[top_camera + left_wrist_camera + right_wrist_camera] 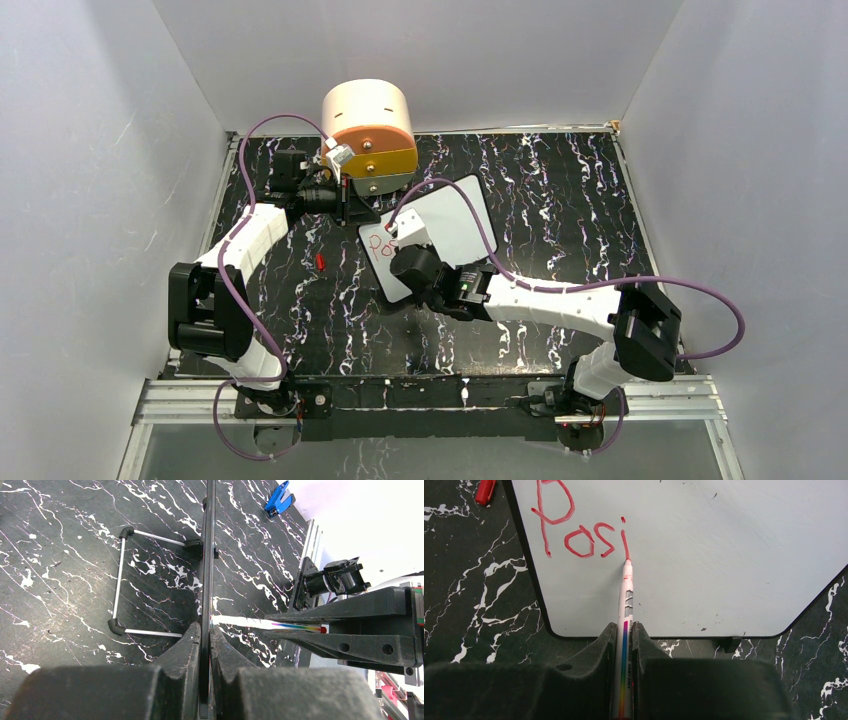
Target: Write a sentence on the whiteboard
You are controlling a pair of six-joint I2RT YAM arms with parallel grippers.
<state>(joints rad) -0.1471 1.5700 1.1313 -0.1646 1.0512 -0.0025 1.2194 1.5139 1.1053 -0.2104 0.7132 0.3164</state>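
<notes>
So the board is white with a thin black rim and rounded corners, a few dark specks on it. It sits around the middle of the table, turned askew in the top view. The lettering reads "Posi" in red so far, up at the board's 10 o'clock corner in the right wrist view. The marker, white with a rainbow stripe, has its red tip touching the bottom of the "i". The right gripper is pinched tight on that marker, coming in from 6 o'clock. The left gripper is clamped on the board's rim, which its camera shows edge-on. A wire stand meets the board at 9 o'clock in that view, with a blue clip at 1 o'clock. From the top, a red cap lies apart at the board's 9 o'clock, and there's a round-topped chest of drawers at 11 o'clock
</notes>
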